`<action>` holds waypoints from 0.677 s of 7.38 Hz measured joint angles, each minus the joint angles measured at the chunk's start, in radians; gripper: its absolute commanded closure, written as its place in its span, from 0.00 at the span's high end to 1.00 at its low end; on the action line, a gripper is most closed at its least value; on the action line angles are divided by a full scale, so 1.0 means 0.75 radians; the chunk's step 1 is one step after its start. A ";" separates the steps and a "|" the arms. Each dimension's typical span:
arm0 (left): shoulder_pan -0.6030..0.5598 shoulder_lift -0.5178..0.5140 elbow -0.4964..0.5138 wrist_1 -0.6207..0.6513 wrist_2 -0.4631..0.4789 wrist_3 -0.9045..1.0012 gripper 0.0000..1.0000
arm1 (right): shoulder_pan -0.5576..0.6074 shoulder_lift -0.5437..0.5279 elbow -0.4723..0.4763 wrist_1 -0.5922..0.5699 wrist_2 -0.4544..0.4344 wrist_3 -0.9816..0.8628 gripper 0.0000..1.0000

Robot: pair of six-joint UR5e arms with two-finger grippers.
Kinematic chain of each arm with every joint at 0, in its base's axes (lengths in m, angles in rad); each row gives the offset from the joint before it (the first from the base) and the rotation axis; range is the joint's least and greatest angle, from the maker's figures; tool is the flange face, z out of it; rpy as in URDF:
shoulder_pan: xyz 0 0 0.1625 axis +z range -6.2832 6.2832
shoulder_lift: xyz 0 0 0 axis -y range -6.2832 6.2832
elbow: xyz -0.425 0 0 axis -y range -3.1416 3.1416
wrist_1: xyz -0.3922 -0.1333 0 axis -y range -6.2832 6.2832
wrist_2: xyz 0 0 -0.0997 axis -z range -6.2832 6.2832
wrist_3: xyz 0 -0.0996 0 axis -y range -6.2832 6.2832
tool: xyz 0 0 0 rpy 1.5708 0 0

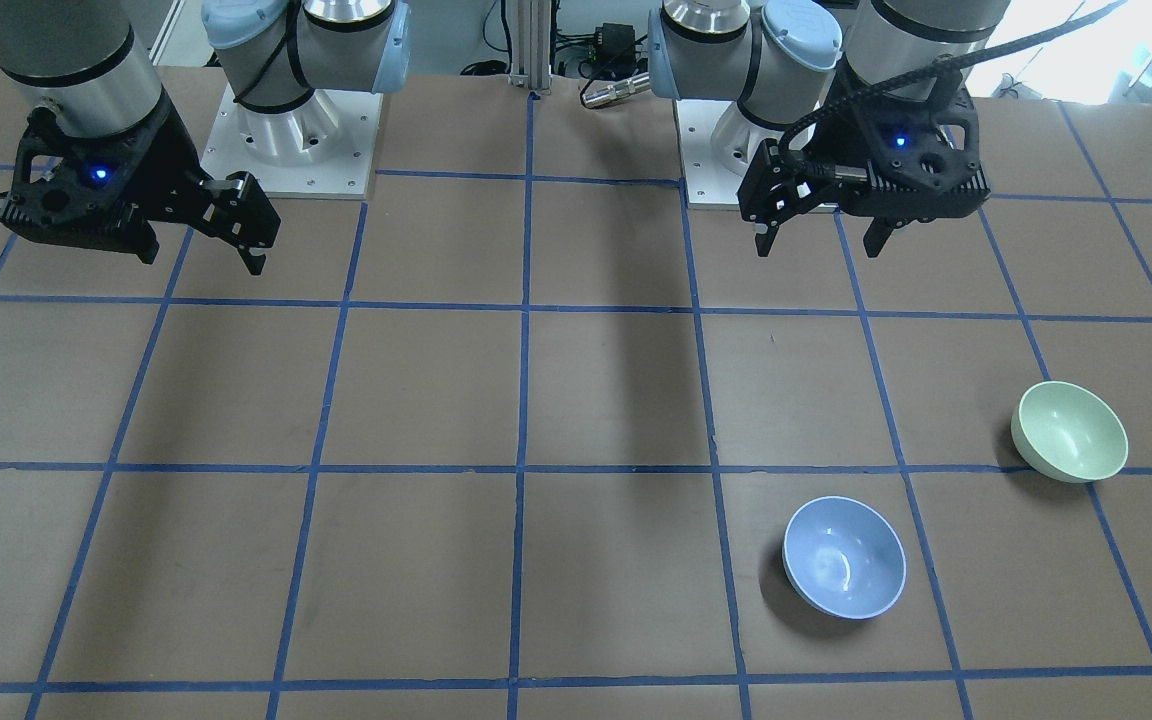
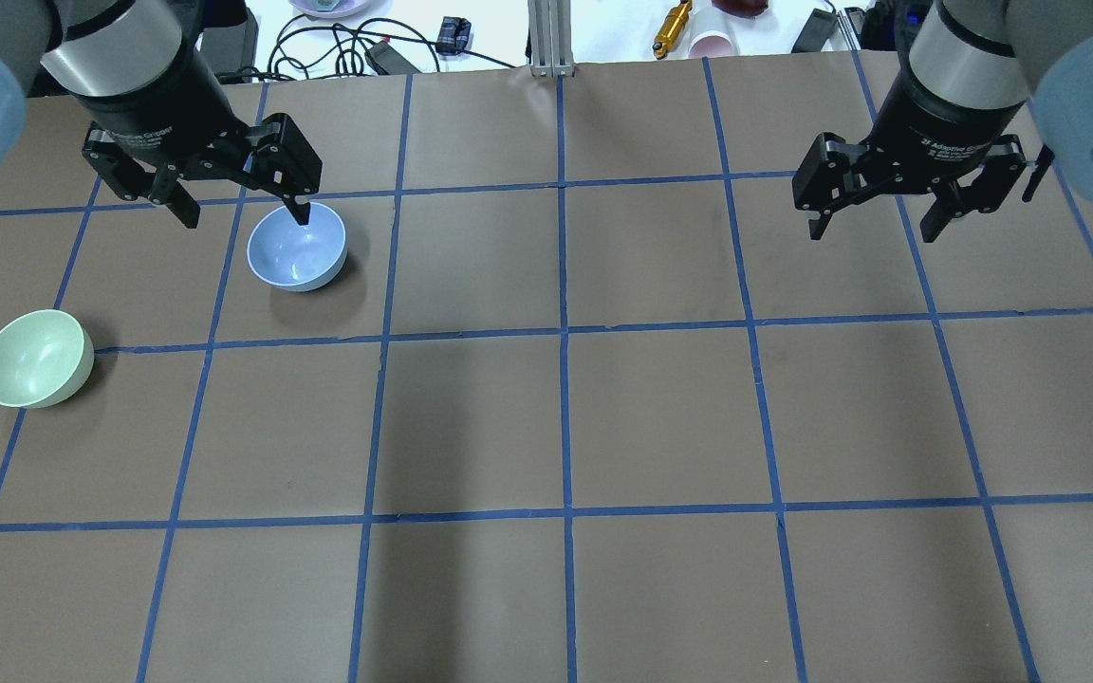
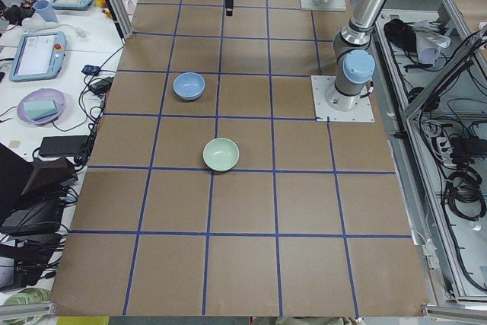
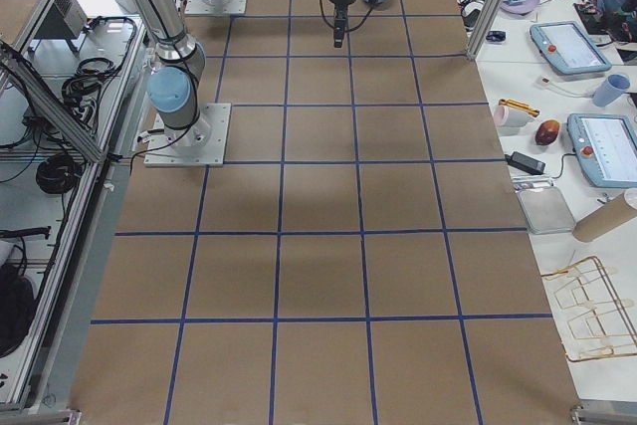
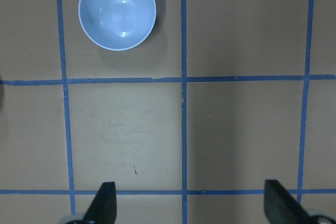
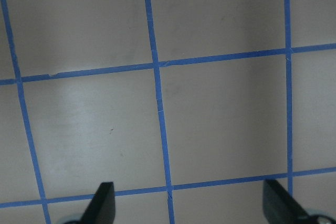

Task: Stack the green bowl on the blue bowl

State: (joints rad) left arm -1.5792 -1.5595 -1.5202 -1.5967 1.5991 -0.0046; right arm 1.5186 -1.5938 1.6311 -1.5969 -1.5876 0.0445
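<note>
The green bowl [image 1: 1069,431] stands upright and empty on the brown table, on my left side; it also shows in the overhead view [image 2: 36,358] and the left side view [image 3: 221,154]. The blue bowl [image 1: 844,556] stands upright and empty about one grid square away from it [image 2: 297,247] [image 3: 189,85]. My left gripper [image 2: 247,218] [image 1: 821,248] is open and empty, held high over the table on the base side of the blue bowl, which sits at the top left of the left wrist view [image 5: 117,10]. My right gripper [image 2: 874,234] [image 1: 201,258] is open and empty, high on the other side.
The table [image 2: 660,417] is brown with a grid of blue tape lines. The two arm bases [image 1: 286,140] [image 1: 726,150] stand at its robot edge. Cables and small items [image 2: 366,47] lie beyond the far edge. Benches with tablets [image 3: 34,55] stand beside it.
</note>
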 measured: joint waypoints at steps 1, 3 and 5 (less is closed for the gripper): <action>-0.001 0.004 0.000 -0.005 0.001 0.003 1.00 | 0.000 0.000 0.000 0.000 0.000 0.000 1.00; -0.001 0.009 0.004 -0.035 0.002 0.017 1.00 | 0.000 0.000 -0.001 0.000 0.000 0.000 1.00; -0.001 0.009 0.022 -0.069 -0.001 0.022 1.00 | 0.000 0.000 -0.001 0.000 0.000 0.000 1.00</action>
State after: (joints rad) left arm -1.5798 -1.5527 -1.5038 -1.6487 1.5987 0.0117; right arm 1.5187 -1.5938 1.6306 -1.5969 -1.5877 0.0445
